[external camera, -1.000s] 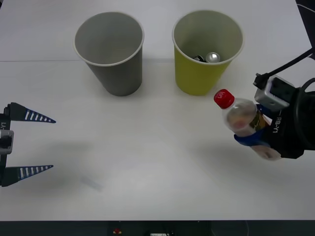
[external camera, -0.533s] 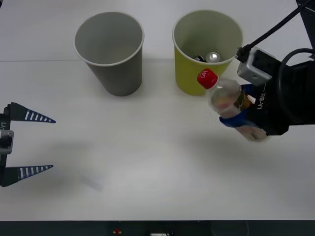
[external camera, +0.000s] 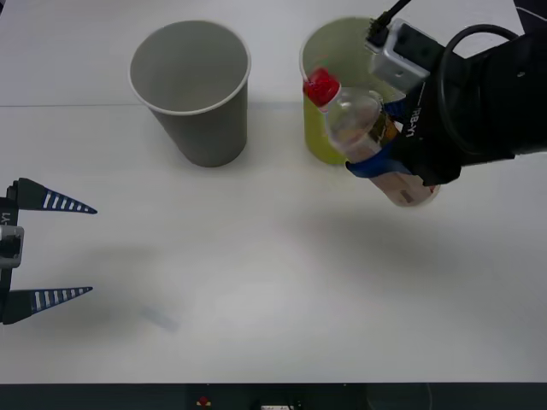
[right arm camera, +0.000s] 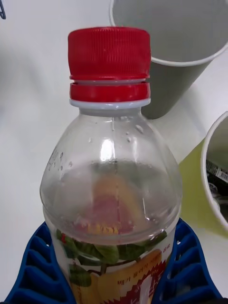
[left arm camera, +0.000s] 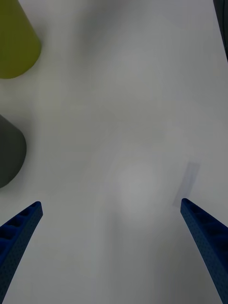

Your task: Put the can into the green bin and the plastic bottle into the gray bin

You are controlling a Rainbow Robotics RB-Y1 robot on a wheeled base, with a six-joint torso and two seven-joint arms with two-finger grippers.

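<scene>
I am holding the plastic bottle (external camera: 363,128) clamped between the blue fingers (right arm camera: 192,266) of the right gripper (external camera: 385,158), tilted with its red cap toward the gray bin (external camera: 192,90). It is hanging in the air in front of the green bin (external camera: 320,137), near the desk's (external camera: 273,282) far edge. The gray bin is standing upright just beside the green one, toward the desk's far left. I judge the bottle needs carrying leftward, high enough to clear both rims, and centring over the gray opening before I let go. The left gripper (external camera: 53,249) is waiting at the desk's left edge, jaws spread wide.
</scene>
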